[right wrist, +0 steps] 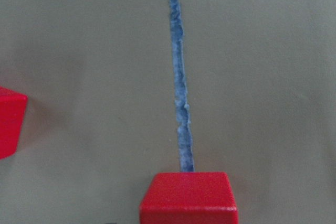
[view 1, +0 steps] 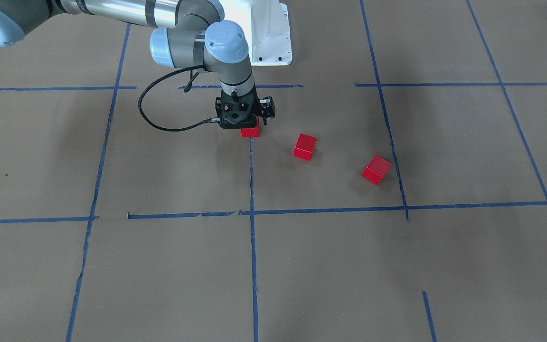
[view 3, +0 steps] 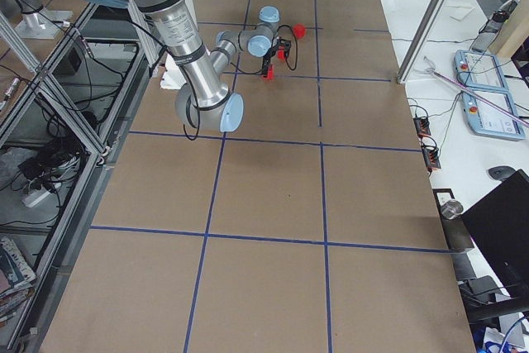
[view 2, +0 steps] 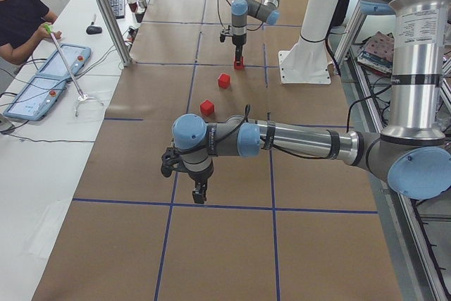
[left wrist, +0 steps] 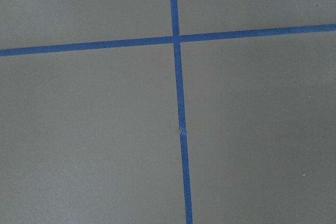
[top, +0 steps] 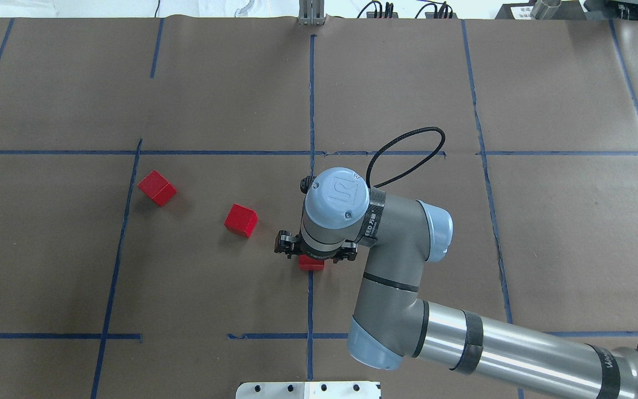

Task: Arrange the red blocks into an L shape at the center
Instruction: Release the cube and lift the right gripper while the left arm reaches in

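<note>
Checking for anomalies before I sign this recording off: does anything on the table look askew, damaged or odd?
The leftmost small matte red cube and the middle red cube sit apart, turned askew to the blue tape lines. The third red cube is under the right gripper. The tape looks frayed there.

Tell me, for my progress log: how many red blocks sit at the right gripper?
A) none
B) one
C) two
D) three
B: one red block sits under the right gripper on the blue tape line; the other two red blocks lie apart from it.
</note>
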`<state>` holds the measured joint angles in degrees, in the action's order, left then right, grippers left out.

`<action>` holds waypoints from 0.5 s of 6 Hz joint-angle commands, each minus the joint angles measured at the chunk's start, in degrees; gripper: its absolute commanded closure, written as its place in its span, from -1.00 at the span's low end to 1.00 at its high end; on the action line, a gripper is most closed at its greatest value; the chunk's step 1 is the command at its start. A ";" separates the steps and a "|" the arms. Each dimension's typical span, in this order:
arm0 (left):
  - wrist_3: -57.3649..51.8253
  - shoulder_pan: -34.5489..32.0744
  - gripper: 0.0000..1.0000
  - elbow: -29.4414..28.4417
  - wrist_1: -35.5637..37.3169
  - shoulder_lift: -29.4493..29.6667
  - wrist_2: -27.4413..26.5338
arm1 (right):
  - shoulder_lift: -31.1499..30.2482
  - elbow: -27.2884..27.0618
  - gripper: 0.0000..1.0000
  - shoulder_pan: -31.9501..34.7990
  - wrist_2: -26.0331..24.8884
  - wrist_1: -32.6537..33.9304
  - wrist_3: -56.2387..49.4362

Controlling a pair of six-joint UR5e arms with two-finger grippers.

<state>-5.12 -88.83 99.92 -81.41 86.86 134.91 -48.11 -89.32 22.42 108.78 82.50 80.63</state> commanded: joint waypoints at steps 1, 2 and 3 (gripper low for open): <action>0.02 0.23 -1.00 0.62 -0.06 0.24 0.00 | -0.84 -3.99 -0.99 1.30 0.12 0.20 -0.47; -0.06 3.89 -1.00 0.72 -2.15 0.50 0.87 | -4.33 -10.55 -0.99 2.88 0.29 0.81 -0.47; 0.55 6.36 -1.00 0.81 -7.39 0.42 2.88 | -8.11 -15.84 -0.99 4.29 0.73 0.90 -0.47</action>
<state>-4.98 -85.01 100.60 -84.77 87.25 136.23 -52.74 -99.73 25.28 109.16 83.19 80.18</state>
